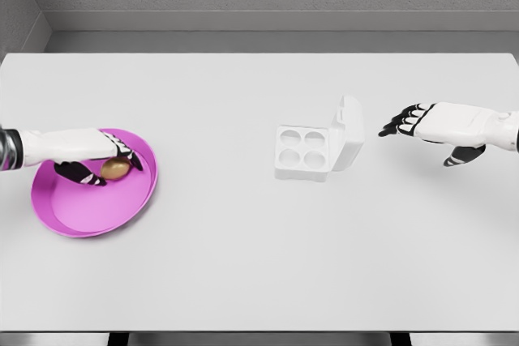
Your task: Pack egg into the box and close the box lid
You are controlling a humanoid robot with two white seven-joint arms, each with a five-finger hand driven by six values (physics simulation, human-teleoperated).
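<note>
A brown egg (116, 169) lies in a magenta plate (89, 208) at the left of the white table. My left hand (104, 163) reaches over the plate, its fingers and thumb curled around the egg on both sides. A white egg box (302, 151) with four empty cups stands right of the table's middle, its lid (347, 133) hinged up on the right side. My right hand (409, 121) hovers just right of the lid, fingers stretched toward it and holding nothing.
The white table (259, 273) ends at a grey wall at the back. Nothing else stands on it besides the plate and the box.
</note>
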